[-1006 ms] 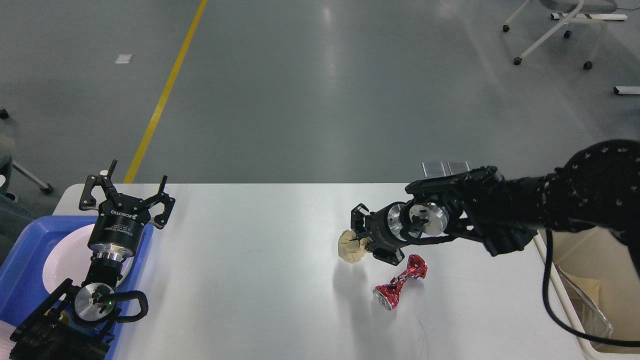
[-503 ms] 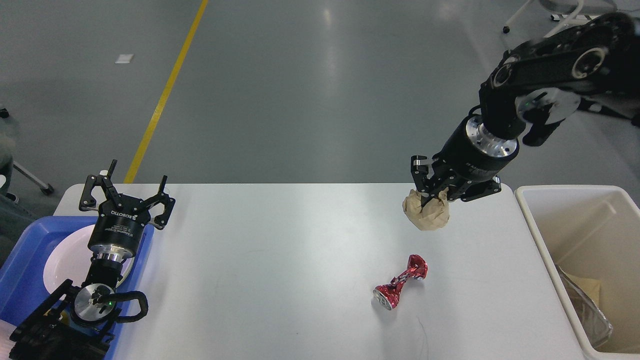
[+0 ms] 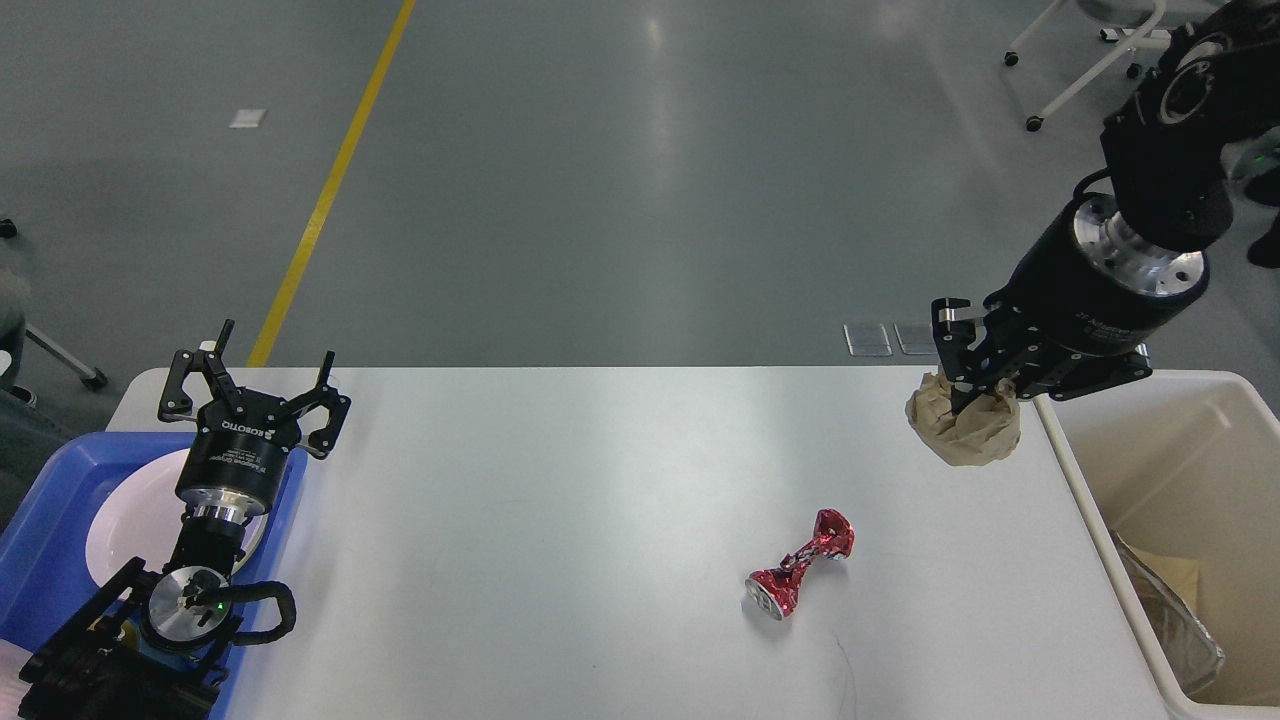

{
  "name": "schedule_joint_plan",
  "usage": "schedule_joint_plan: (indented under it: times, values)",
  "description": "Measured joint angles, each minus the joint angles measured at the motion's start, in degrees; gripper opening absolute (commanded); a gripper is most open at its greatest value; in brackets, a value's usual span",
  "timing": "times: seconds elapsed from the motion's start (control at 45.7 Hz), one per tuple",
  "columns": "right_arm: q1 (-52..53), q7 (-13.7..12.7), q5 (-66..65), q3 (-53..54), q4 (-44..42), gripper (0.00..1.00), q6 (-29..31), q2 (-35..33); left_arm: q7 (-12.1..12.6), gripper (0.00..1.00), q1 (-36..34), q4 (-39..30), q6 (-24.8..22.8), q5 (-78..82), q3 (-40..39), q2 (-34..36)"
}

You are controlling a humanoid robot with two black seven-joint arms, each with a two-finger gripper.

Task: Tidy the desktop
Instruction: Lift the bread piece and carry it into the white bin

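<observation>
The white desktop (image 3: 560,520) fills the lower middle of the head view. My right gripper (image 3: 972,400) is shut on a crumpled brown paper ball (image 3: 965,430) and holds it above the desktop's far right corner, just left of the cream bin (image 3: 1075,470). A crushed red can (image 3: 802,566) lies on the desktop right of centre. My left gripper (image 3: 252,385) is open and empty above the blue tray (image 3: 55,500) at the left edge.
The blue tray holds a white plate (image 3: 125,520). The cream bin at the right edge holds crumpled wrappers (image 3: 1170,620). Beyond the desktop is grey floor with a yellow line (image 3: 330,190) and a wheeled chair base (image 3: 1100,70).
My right arm has lifted the paper ball off the desktop and carried it right, from near the red can to the bin's left rim. The left arm has not moved.
</observation>
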Motion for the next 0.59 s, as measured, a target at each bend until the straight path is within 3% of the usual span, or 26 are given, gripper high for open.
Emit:
schedule_joint_plan:
  times: [0.328,0.59]
  values:
    - [-4.34,0.03,-0.96,-7.87,-3.08,0.00,-6.32,-7.43,0.00,0.96,0.01,0.00,0.00,0.00,0.00,0.00]
    - [-22.21,-0.05,-9.15,-7.10,-15.48,0.00,-14.74,-23.07,-0.05,0.96,0.01,0.00,0.00,-0.01,0.01,0.00]
